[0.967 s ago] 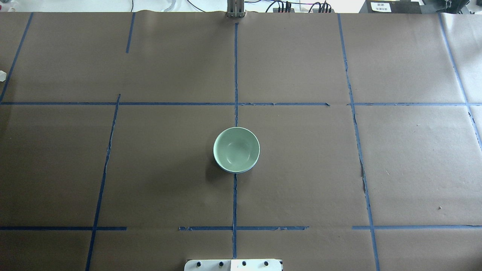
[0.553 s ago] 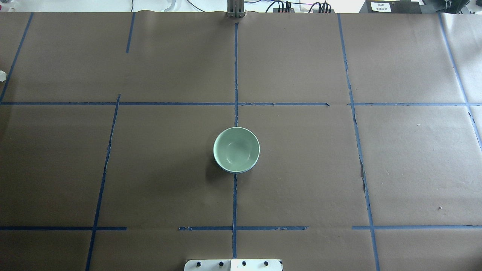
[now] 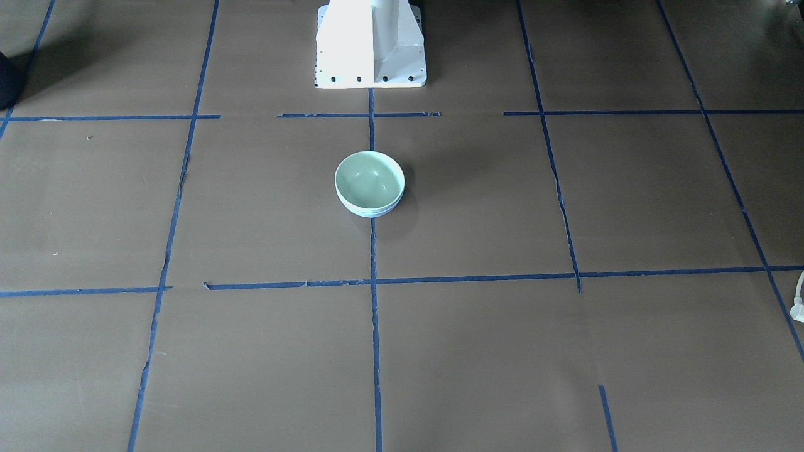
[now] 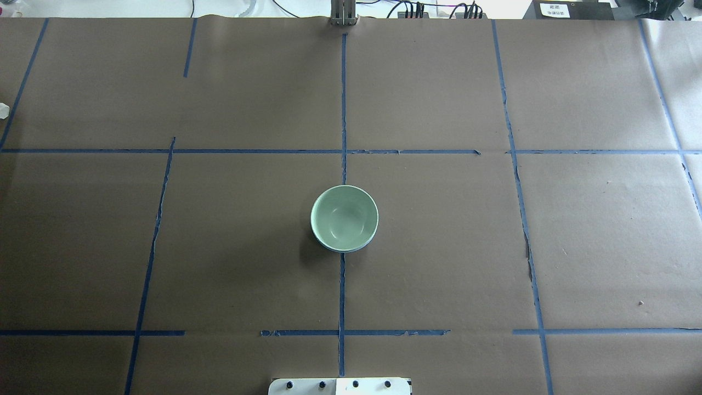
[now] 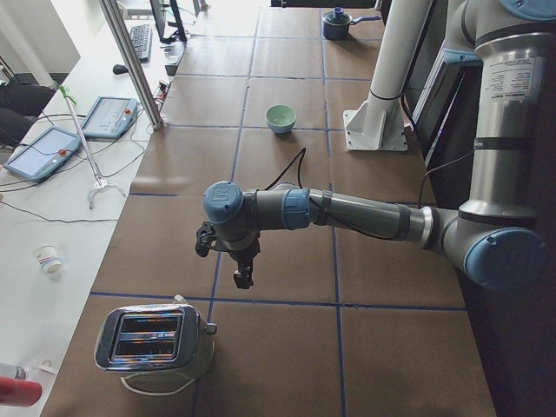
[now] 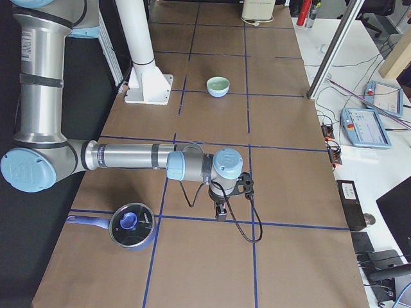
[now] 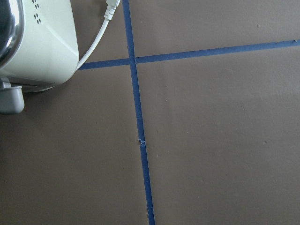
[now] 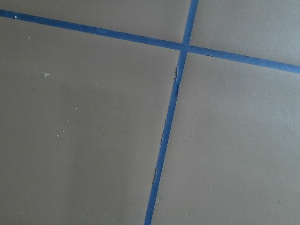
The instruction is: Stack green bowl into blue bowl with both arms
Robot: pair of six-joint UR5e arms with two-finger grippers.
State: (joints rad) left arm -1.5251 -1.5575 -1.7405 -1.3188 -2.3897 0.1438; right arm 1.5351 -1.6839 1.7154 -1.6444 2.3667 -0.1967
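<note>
Green bowl [image 3: 369, 179] nested in blue bowl [image 3: 369, 213]; left arm [image 5: 365, 211], right arm [image 6: 128, 156] well apart, jaws' state indiscernible.

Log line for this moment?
green bowl: in blue bowl | left gripper: near toaster | right gripper: near pot | jaws: cannot tell

place: robotics lab | cues: tape-gridded table [image 4: 439, 247], teach pendants [image 6: 367, 126], white pedestal [image 3: 370, 47]
</note>
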